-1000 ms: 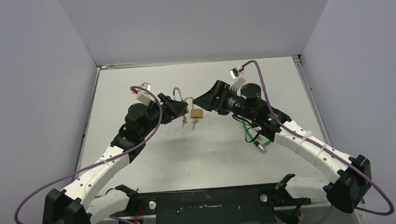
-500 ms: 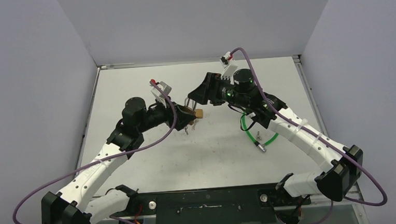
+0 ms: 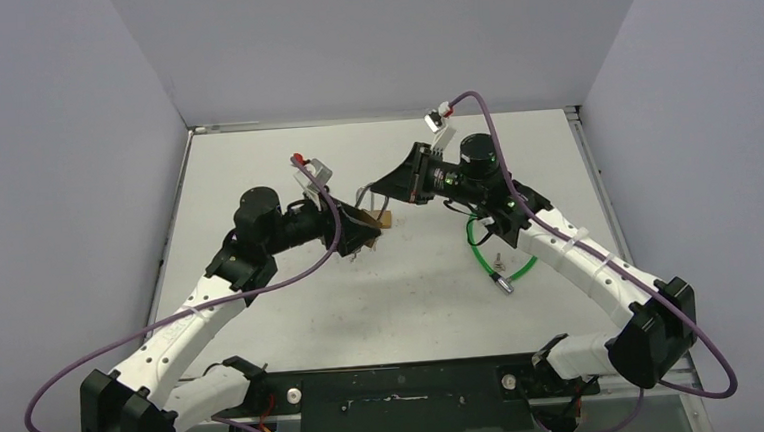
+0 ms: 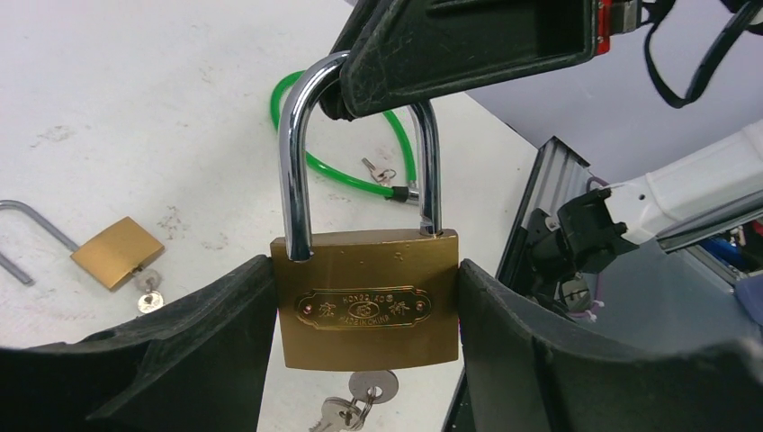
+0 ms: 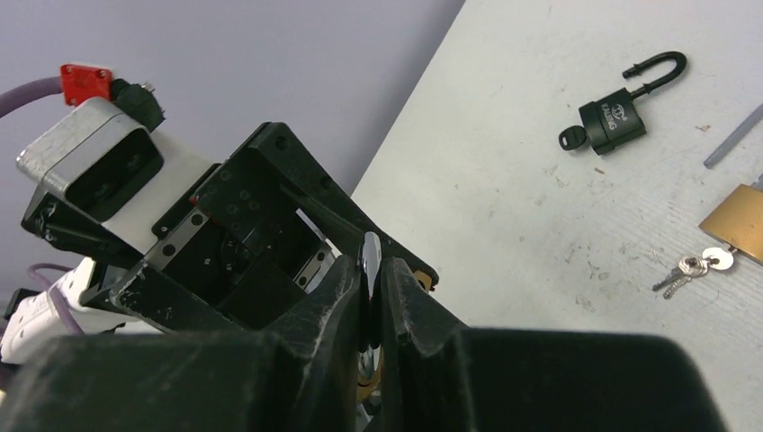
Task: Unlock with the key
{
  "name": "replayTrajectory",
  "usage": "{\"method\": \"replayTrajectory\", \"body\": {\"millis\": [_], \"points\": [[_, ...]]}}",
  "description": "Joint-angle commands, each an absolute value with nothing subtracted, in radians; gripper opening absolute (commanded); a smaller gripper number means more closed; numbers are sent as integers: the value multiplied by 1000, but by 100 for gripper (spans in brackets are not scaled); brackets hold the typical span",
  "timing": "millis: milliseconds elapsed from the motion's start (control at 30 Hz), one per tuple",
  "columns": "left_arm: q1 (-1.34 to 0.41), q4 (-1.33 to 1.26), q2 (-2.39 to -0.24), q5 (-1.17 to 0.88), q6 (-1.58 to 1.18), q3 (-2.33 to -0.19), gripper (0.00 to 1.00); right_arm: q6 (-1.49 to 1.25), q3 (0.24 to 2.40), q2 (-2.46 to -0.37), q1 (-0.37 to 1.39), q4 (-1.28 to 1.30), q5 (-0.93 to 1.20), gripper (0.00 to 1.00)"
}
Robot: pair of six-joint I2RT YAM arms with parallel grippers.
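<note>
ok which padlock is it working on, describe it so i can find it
Above the middle of the white table, a brass padlock is clamped in the left gripper, its shackle pinched by the right gripper. Unlike the other brass padlock and the black padlock lying on the table, it is held up with keys hanging beneath.

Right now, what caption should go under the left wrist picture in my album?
Left claw grips a brass padlock by its body while the right claw pinches its shackle; keys dangle below.

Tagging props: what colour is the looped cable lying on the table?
Green looped cable, clearest in the left wrist view.
</note>
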State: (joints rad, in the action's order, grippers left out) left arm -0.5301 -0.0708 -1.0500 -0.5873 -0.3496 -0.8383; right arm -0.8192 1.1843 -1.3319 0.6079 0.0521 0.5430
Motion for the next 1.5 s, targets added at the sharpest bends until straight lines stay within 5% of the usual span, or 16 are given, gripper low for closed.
{"method": "replayTrajectory", "body": {"millis": [0, 133, 200, 600, 833, 1333, 1467], "points": [[-535, -296, -1034, -711, -432, -879, 18, -839, 1141, -1284, 589, -148, 638, 0], [-533, -272, -1037, -650, -471, -885, 87, -832, 1128, -1265, 583, -182, 649, 0], [-532, -266, -1027, -628, -452, -873, 97, -835, 1126, -1259, 579, -180, 643, 0], [-534, -328, -1051, -652, -506, -803, 90, -907, 1087, -1250, 578, -246, 650, 0], [-537, -398, -1100, -702, -592, -769, 64, -931, 1062, -1260, 578, -297, 690, 0], [-529, -65, -1046, -444, -511, -741, 44, -886, 960, -1377, 608, -307, 739, 0], [-522, 151, -979, -233, -473, -721, 61, -910, 947, -1451, 618, -299, 727, 0]]}}
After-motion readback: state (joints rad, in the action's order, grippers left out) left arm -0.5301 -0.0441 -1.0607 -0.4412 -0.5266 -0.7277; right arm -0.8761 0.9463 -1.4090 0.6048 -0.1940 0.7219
